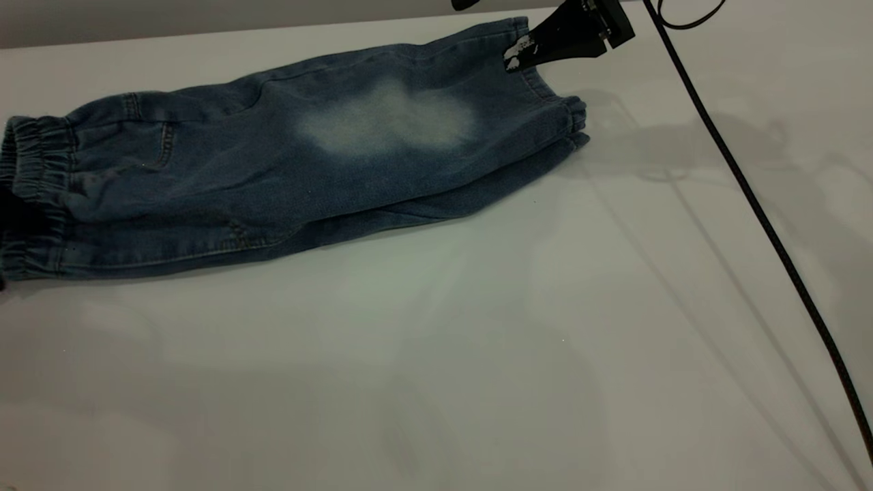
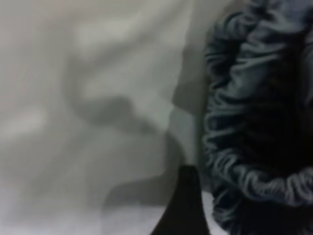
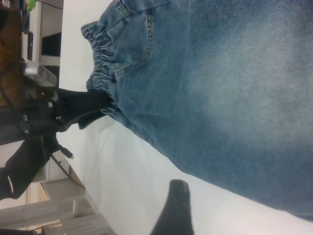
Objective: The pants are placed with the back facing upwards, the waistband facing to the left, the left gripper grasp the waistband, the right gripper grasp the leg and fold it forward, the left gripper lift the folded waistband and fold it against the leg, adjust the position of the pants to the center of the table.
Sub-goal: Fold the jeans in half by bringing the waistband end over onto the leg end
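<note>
The pants [image 1: 286,164] lie folded lengthwise on the white table [image 1: 436,354], one leg on top of the other. The upper leg [image 1: 389,119] shows a large pale faded patch. The gathered waistband [image 1: 34,184] is at the far left edge, and the stitched hems [image 1: 573,123] point right. In the right wrist view my left gripper [image 3: 100,108] is open at the waistband's [image 3: 100,63] corner. The left wrist view shows one black finger [image 2: 183,205] beside the ruched denim [image 2: 249,122]. My right gripper [image 1: 520,56] hovers at the far hem corner, open, with one finger [image 3: 177,205] over bare table.
A black cable [image 1: 764,225] runs from the right arm diagonally down the table's right side. The table's far edge [image 1: 204,37] lies just behind the pants. Past the left arm, the right wrist view shows shelving and clutter [image 3: 29,73] off the table.
</note>
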Robot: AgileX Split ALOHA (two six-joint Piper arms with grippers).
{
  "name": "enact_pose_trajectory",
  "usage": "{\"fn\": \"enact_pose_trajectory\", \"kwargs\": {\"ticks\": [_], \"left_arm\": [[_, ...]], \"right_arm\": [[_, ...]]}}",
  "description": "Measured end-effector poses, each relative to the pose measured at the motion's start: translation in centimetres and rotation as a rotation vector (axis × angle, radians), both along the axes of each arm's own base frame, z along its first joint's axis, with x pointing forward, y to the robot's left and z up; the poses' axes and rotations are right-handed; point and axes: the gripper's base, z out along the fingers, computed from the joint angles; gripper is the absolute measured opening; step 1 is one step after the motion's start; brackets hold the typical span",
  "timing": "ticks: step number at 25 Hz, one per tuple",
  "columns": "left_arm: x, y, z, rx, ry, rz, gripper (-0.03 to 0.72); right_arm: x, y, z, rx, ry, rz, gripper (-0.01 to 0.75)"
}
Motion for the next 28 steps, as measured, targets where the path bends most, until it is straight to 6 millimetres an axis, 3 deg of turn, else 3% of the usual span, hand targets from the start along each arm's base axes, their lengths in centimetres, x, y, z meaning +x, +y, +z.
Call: {"fn": "enact_pose_trajectory", "kwargs": {"ticks": [6,9,12,17,23,28], "left_arm": [[0.6,0.4,-0.1,0.023,-0.058,0.050,0.589],[0.8,0.2,-0.4,0.000,-0.077,0.068,0.545],[1.0,-0.5,-1.3,-0.032,-0.059,0.077,0.426],[1.6,-2.3,-2.3,-0.030,-0.078,0.024,0.162],[1.7,-2.3,-0.9,0.088,-0.085,0.013,0.147],[0.5,-2.5,2.7,0.124,-0.142,0.044,0.147]], "right_arm": [[0.0,0.0,0.0,0.001,0.000,-0.001,0.582],[0.0,0.0,0.0,0.001,0.000,-0.001,0.582],[0.0,0.0,0.0,0.005,0.003,0.004,0.582],[-0.1,0.1,0.1,0.009,0.006,0.009,0.582],[-0.3,0.5,0.1,0.011,0.007,0.021,0.582],[-1.1,3.2,0.0,0.005,0.003,0.052,0.577]]}}
